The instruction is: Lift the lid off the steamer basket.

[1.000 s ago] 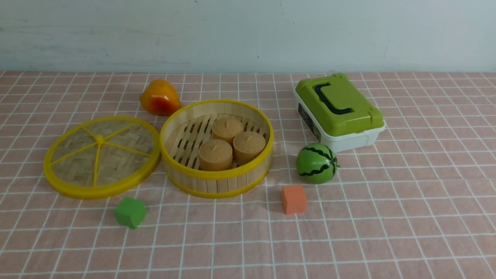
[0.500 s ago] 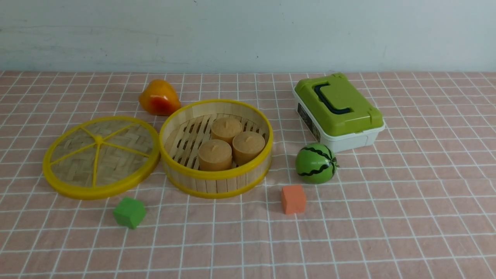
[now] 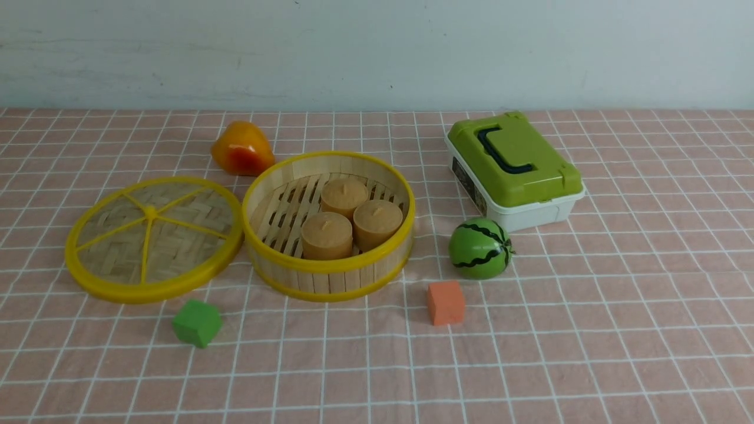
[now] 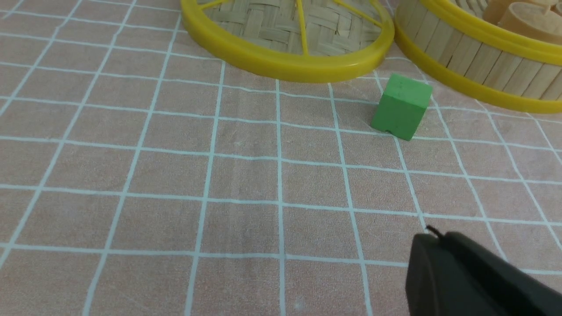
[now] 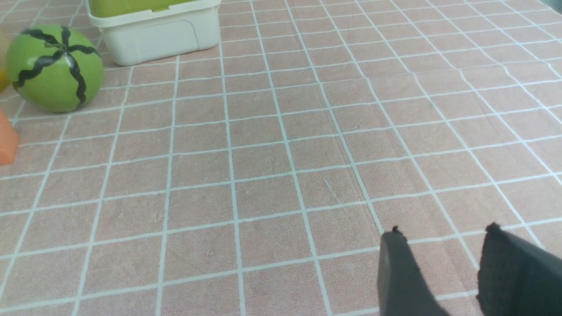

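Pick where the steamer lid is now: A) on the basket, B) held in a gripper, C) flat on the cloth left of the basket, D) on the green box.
C: the lid lies flat on the cloth just left of the basket, which stands open with three buns showing.

The lid (image 3: 154, 238) lies flat on the tablecloth (image 3: 618, 330) at centre-left of the front view, just left of the steamer basket (image 3: 328, 225), which holds three cakes (image 3: 351, 218). A fruit (image 3: 242, 148) sits behind them, one cube (image 3: 197, 323) before the lid. Right of the basket lie a ball (image 3: 480, 248), another cube (image 3: 446, 302) and a box (image 3: 515, 169).
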Action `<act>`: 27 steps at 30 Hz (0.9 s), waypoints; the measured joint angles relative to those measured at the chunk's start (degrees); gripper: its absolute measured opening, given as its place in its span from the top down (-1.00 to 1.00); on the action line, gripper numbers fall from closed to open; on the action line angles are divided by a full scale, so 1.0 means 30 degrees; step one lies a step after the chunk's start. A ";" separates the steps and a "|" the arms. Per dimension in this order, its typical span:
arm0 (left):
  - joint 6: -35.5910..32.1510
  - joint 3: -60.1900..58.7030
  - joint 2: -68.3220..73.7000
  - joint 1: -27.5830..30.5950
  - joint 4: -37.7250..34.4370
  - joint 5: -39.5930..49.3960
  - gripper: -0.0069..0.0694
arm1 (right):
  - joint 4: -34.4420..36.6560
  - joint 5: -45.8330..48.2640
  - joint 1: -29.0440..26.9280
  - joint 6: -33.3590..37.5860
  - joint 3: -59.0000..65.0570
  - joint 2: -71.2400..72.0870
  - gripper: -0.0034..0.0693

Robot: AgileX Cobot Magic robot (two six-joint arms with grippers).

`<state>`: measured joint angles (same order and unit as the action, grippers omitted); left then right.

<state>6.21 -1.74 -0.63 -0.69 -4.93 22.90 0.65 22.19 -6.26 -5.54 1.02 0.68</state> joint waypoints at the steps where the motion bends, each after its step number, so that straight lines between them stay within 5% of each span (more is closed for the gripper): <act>1: 0.0000 0.0000 0.0000 0.0000 0.0000 0.0000 0.85 | 0.0000 0.0000 0.0000 0.0000 0.0000 0.0000 0.24; 27: 0.0000 0.0000 0.0000 0.0022 0.0000 0.0000 0.80 | 0.0000 0.0000 0.0000 0.0000 0.0000 0.0000 0.24</act>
<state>6.21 -1.74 -0.63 -0.63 -4.93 22.90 0.65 22.19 -6.26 -5.54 1.02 0.68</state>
